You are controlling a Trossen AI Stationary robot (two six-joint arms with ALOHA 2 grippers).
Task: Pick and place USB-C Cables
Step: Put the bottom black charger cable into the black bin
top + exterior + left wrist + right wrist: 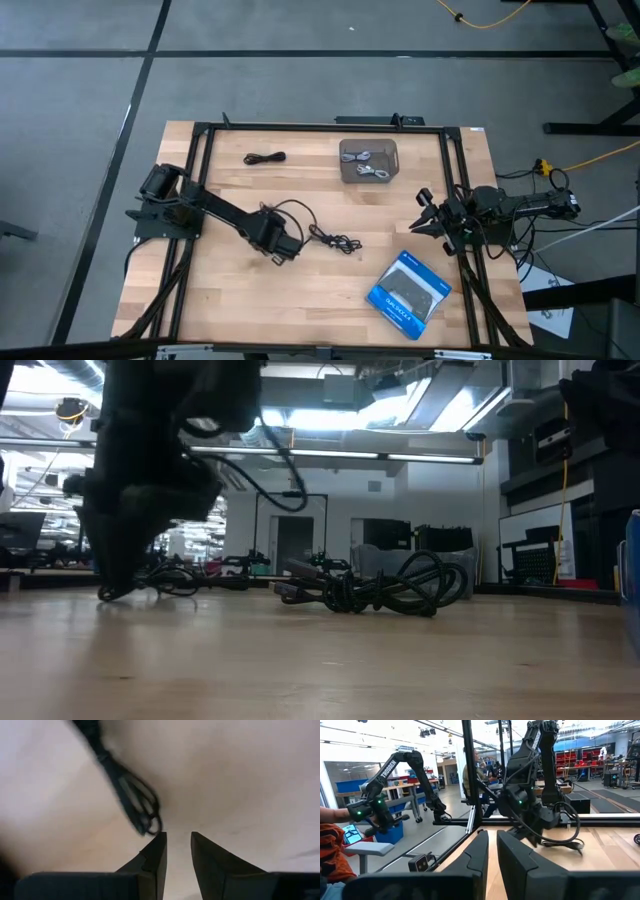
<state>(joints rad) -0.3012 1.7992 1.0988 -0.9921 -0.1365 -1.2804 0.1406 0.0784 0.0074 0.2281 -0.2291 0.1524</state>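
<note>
A black coiled USB-C cable (335,240) lies on the wooden table, also seen in the low view (370,588). My left gripper (285,248) is low over the table just left of it, fingers slightly open with nothing between them (178,840). In the left wrist view the cable's end (145,817) lies right beside one fingertip; whether they touch, I cannot tell. A second black cable (265,157) lies near the far edge. Two pale cables (368,163) rest in a grey tray (343,150). My right gripper (420,215) waits at the right edge, slightly open.
A flat blue and black box (410,290) lies near the table's near right corner. A black frame (300,127) borders the table's far and side edges. The left arm's own wire loops above its wrist (292,210). Bare wood spreads between the cable and the tray.
</note>
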